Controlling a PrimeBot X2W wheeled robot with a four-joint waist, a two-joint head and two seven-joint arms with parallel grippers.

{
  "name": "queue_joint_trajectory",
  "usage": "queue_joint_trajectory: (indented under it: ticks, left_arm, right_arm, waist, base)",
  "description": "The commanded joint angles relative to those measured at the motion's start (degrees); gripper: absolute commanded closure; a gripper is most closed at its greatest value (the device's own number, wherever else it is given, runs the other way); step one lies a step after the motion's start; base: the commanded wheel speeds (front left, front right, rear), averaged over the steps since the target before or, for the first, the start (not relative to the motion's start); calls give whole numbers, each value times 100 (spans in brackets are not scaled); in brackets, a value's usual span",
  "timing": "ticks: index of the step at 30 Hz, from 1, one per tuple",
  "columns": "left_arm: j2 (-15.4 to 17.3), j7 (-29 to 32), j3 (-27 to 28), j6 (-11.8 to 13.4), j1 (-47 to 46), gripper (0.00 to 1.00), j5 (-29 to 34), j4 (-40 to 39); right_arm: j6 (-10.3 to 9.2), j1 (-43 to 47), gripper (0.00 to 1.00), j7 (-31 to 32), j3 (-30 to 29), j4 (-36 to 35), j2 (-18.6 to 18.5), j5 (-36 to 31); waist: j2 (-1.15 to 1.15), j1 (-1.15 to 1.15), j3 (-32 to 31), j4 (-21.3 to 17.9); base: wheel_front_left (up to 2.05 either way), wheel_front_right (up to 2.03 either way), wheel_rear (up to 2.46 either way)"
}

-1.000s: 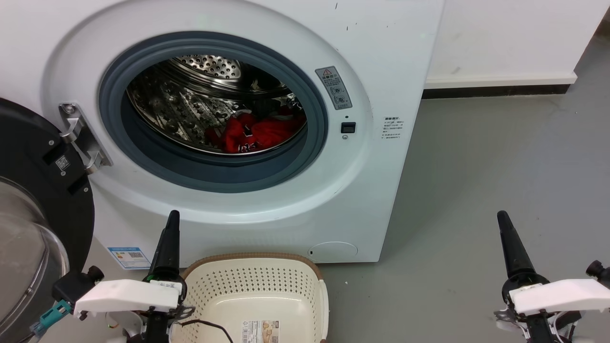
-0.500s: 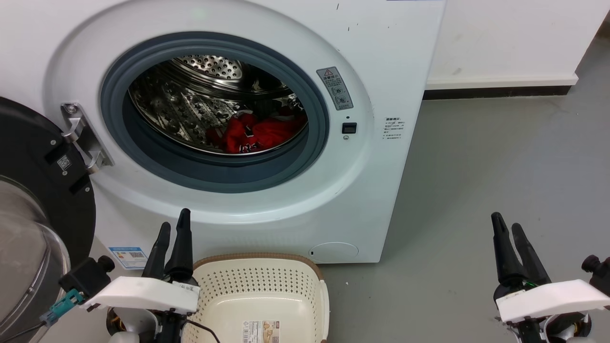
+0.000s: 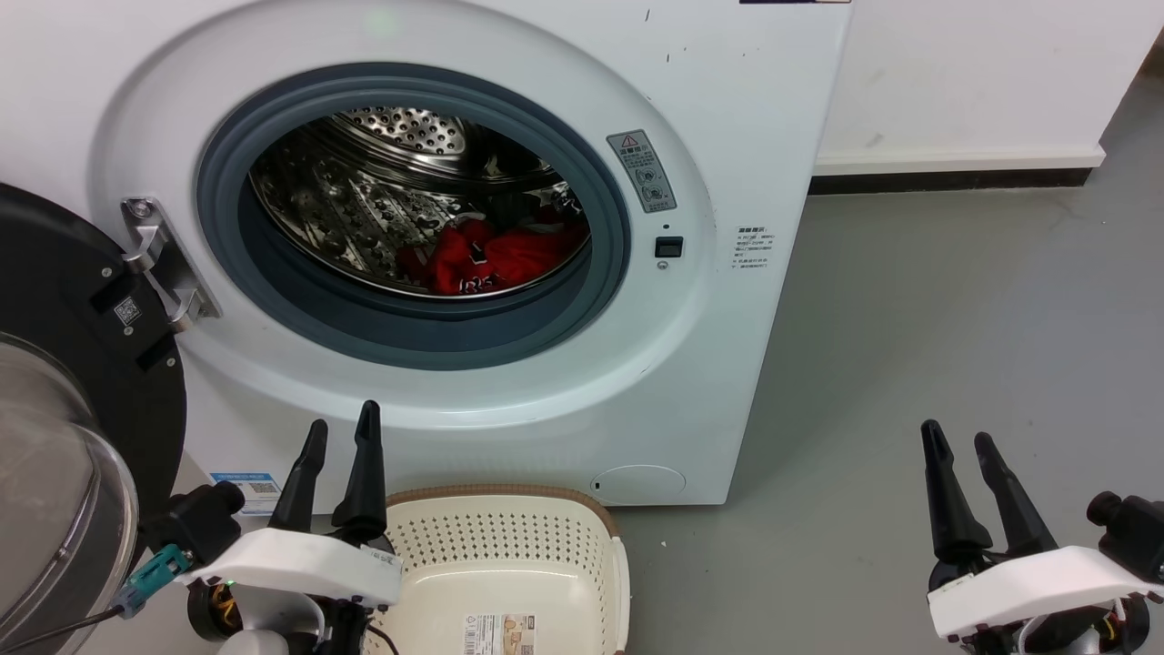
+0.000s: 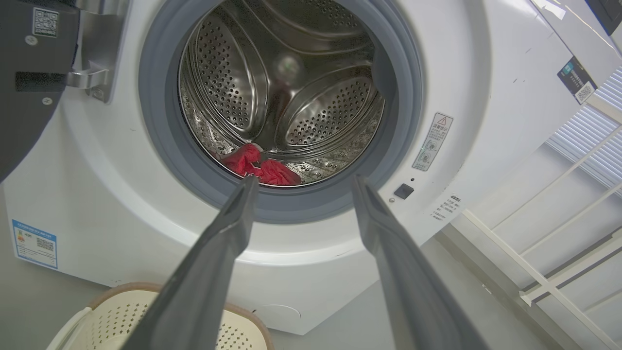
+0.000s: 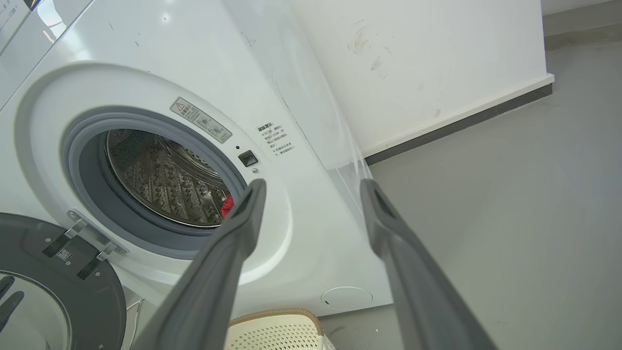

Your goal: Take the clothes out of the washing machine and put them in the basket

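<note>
Well, clothes [image 3: 496, 259] lie inside the washing machine [image 3: 727, 136]

Red clothes [image 3: 491, 259] lie in the washing machine [image 3: 727, 136] drum; basket [image 3: 509, 582] below; both grippers spread

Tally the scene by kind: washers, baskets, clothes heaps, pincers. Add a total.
washing machine: 1
basket: 1
red clothes heap in the drum: 1 (garment count can't be told)
pincers: 2, left pincer and right pincer, both open
Total: 5
</note>
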Motion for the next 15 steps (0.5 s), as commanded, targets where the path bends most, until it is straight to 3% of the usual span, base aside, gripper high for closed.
queue_joint_trajectory:
  ticks: [1, 15]
  left_arm:
    - [56, -72, -34, 13, -79, 0, 251, -35]
    - [91, -272, -125, 116, -93, 0, 1116, 68]
  right_arm:
    - [1, 6, 0, -56, 15, -120, 0, -258]
    - [1, 125, 0, -77, 16, -175, 2, -1114]
  waist:
    - [0, 0, -3, 3]
    - [0, 0, -7, 24]
  base:
    - [0, 0, 0]
    - [0, 0, 0]
